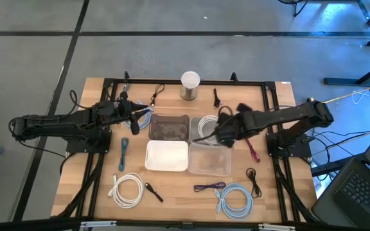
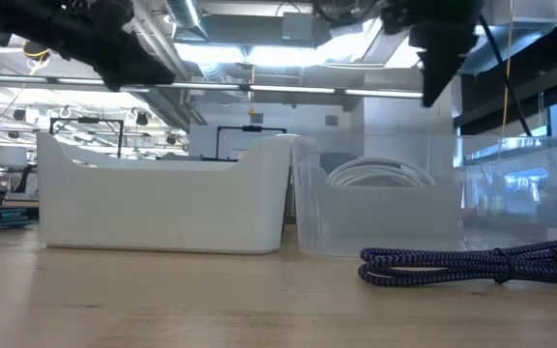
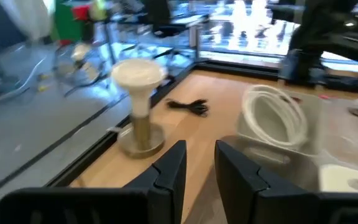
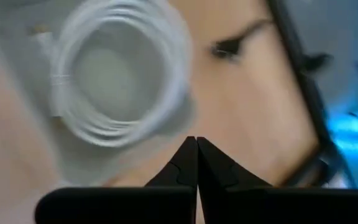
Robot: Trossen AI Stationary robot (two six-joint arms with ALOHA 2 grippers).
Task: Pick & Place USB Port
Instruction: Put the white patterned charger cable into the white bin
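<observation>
A dark braided cable (image 2: 462,263) lies closest to the low camera, at the lower right of that frame. It rests flat on the bench (image 2: 162,319), its long axis running left to right across the picture, with one end passing out at the right edge. Behind it stand a white bin (image 2: 162,208) and clear bins.

In the high view, a white USB cable (image 1: 207,124) lies just right of the frame's centre. It is wound into a flat round coil inside a clear bin (image 1: 194,117), so it has no real long axis. I cannot tell which way its plug points.

The right claw (image 1: 218,135) hangs over that bin's upper right part, above the coil. In the right wrist view its fingertips (image 4: 196,155) are pressed together with nothing between them.

The left claw (image 1: 135,115) sits left of centre, beside a pale blue cable (image 1: 144,119). In the left wrist view its fingers (image 3: 201,168) stand a narrow gap apart, and nothing shows in that gap.
</observation>
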